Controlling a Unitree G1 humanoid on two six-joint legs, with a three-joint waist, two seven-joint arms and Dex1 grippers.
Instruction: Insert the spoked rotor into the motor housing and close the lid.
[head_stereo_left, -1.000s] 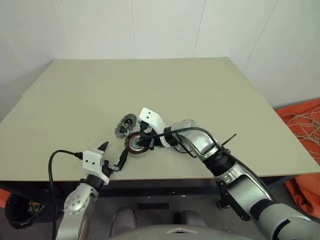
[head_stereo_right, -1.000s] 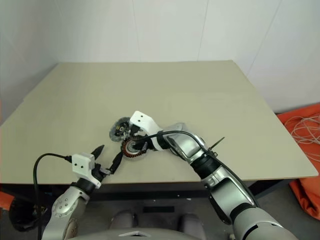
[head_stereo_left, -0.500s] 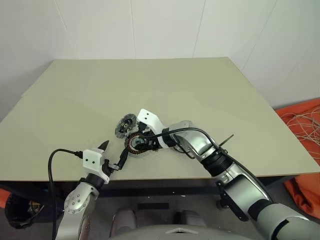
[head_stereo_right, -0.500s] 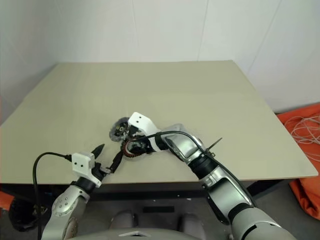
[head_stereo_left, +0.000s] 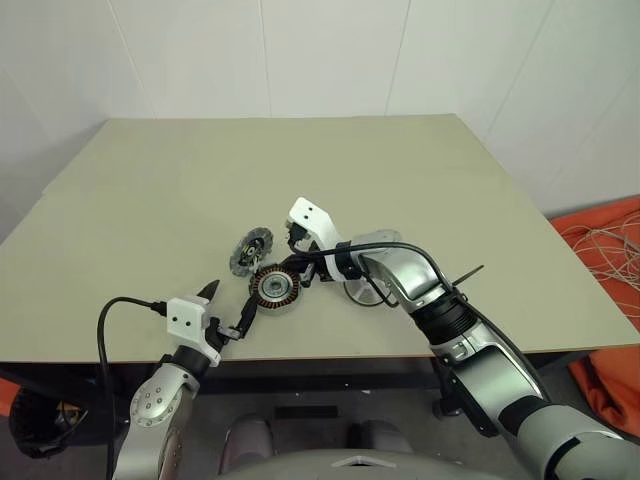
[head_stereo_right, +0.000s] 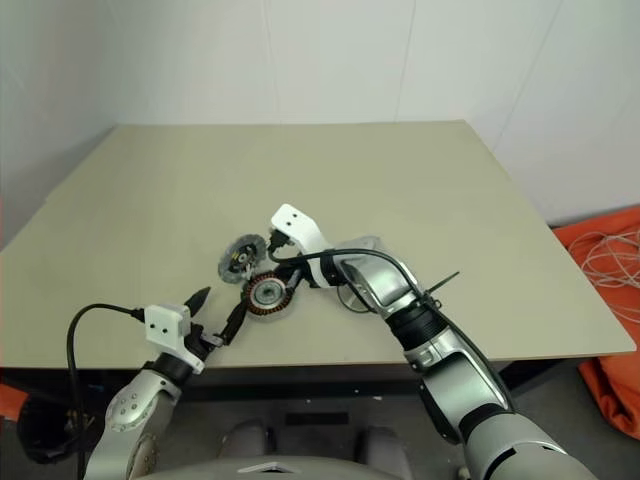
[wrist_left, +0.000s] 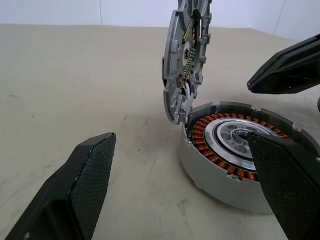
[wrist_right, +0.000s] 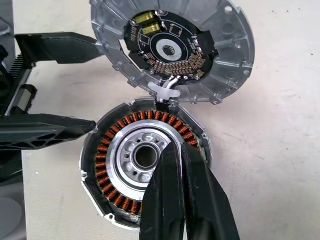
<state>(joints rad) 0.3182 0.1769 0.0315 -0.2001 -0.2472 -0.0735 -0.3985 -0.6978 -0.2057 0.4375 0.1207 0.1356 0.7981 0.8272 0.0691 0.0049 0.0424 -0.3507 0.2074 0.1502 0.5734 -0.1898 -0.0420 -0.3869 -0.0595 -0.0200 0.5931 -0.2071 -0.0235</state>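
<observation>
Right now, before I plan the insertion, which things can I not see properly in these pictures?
- Spoked rotor: in the head views the right forearm covers part of it, so its face is partly hidden.
- Lid: in the left wrist view its top is cut off by the picture's edge.
- Motor housing: in the right wrist view its near rim lies behind the shut right gripper; whether they touch is unclear.

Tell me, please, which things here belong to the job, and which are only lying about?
For the job:
motor housing
lid, standing on edge beside the housing
spoked rotor, behind the right arm
right gripper
left gripper

Lying about:
orange bundle on the floor
pale cables on it
</observation>
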